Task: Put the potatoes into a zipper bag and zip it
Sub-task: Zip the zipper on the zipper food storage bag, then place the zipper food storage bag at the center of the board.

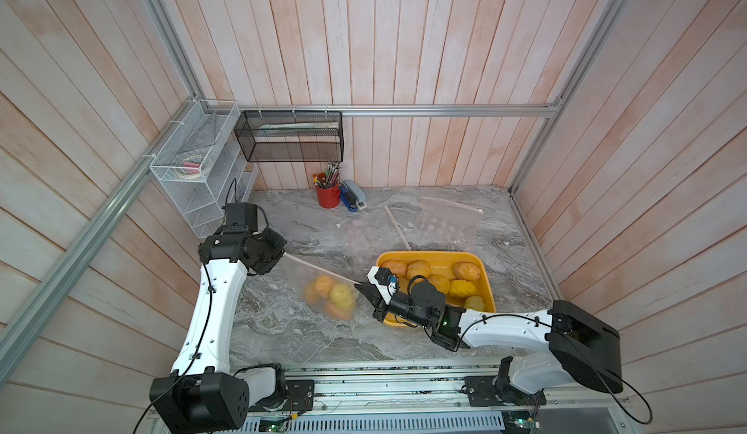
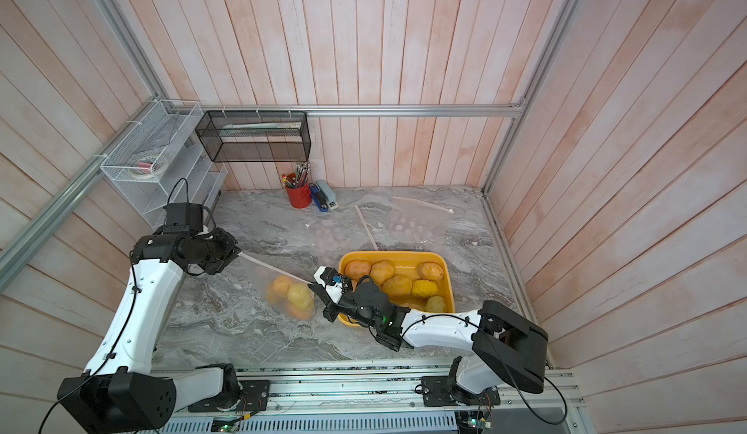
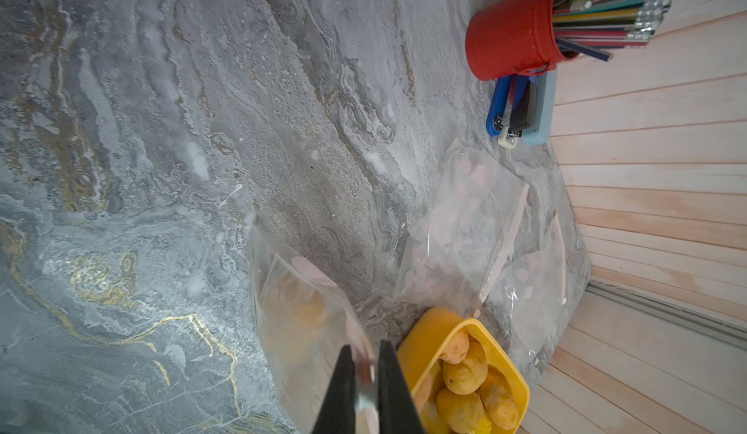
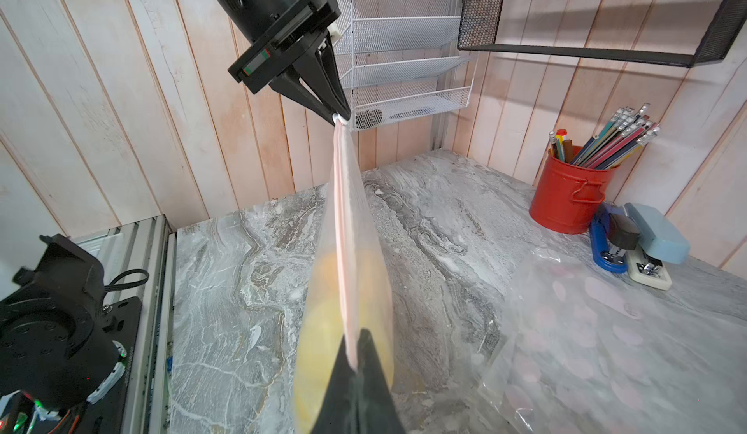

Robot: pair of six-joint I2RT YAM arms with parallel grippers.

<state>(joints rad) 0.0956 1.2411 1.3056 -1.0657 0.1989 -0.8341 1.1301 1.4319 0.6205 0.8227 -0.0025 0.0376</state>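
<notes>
A clear zipper bag [image 1: 319, 286] [image 2: 279, 286] hangs just above the marble table with a few potatoes [image 1: 341, 295] [image 2: 299, 295] inside. Its pink zip strip [image 4: 343, 209] is stretched taut between my two grippers. My left gripper [image 1: 284, 253] [image 3: 366, 351] [image 4: 341, 117] is shut on the strip's far-left end. My right gripper [image 1: 357, 286] [image 2: 311, 285] [image 4: 355, 337] is shut on the strip's other end, next to the yellow tray [image 1: 487, 290] [image 3: 420, 331]. Several more potatoes [image 1: 418, 269] [image 3: 465, 371] lie in that tray. The bag's mouth looks pressed flat along the strip.
Two empty spotted zipper bags [image 1: 444, 222] [image 1: 361, 230] lie behind the tray. A red pencil cup [image 1: 328, 197] and staplers [image 1: 353, 198] stand at the back wall. A white wire rack [image 1: 198, 169] and a black mesh basket [image 1: 291, 137] hang at the back left.
</notes>
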